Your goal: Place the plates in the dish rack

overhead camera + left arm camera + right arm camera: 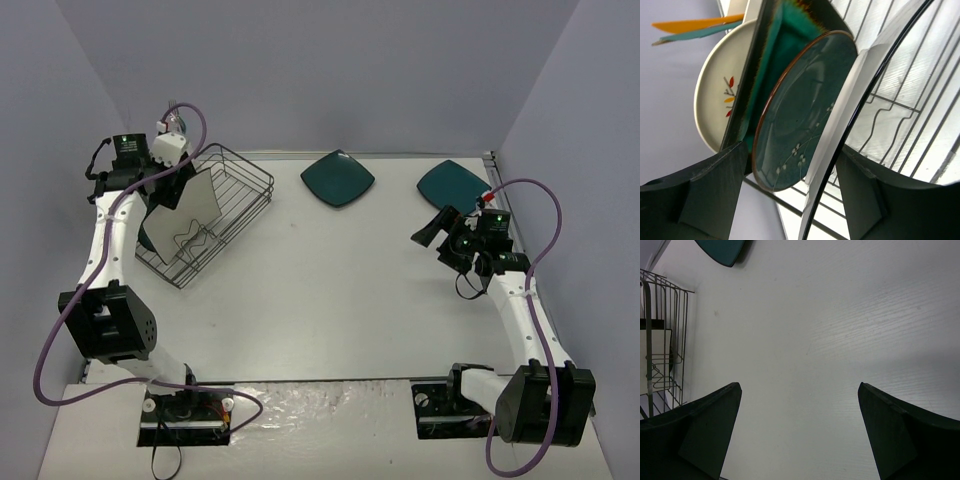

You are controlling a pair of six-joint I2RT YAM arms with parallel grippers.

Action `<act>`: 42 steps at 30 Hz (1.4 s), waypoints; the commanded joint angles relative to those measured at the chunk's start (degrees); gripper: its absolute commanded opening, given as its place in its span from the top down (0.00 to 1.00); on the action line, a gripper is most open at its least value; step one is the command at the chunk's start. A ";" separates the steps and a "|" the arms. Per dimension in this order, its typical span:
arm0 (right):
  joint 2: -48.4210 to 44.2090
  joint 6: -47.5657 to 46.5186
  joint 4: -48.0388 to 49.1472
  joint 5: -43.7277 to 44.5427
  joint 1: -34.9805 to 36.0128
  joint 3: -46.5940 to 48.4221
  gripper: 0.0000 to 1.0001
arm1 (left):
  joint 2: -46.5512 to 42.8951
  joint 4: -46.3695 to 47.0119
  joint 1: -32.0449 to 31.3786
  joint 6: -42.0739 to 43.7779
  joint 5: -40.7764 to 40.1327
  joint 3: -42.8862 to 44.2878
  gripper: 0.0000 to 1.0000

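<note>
Plates (800,115): four stand in the rack (245,175) at upper left; two teal plates (338,178) lie on the table (320,300), upper centre and upper right. Left gripper (792,150) is parted, straddling the white plate (857,85) without clamping it; pulling out askew could tip it. Right gripper (800,390) gapes wide, empty. No writing legible.

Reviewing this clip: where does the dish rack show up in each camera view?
Top external: the dish rack sits upper left, under the left arm's wrist.
Left wrist: the dish rack wires fill the right side, seen close up.
Right wrist: the dish rack is a sliver at the far left edge.
Shared landmark: the white plate standing inside it.
</note>
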 commanded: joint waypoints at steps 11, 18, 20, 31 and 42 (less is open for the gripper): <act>0.88 0.10 4.69 1.14 -0.32 0.21 0.00 | -1.53 5.91 0.60 -4.79 -8.01 3.09 0.29; 2.96 1.26 6.87 3.08 -0.55 1.16 0.00 | -2.18 6.47 0.60 -7.25 -8.01 3.64 0.24; 3.63 2.28 8.06 4.04 -0.76 1.43 0.00 | -3.16 6.49 0.55 -8.74 -7.79 3.89 0.22; 13.12 14.43 27.91 10.16 -7.66 -0.21 0.01 | -14.71 6.22 0.42 -29.61 -1.36 -0.34 0.03; 31.24 20.30 50.05 7.12 -14.99 -0.35 0.05 | -21.87 0.42 -7.10 -36.45 0.38 -6.32 0.03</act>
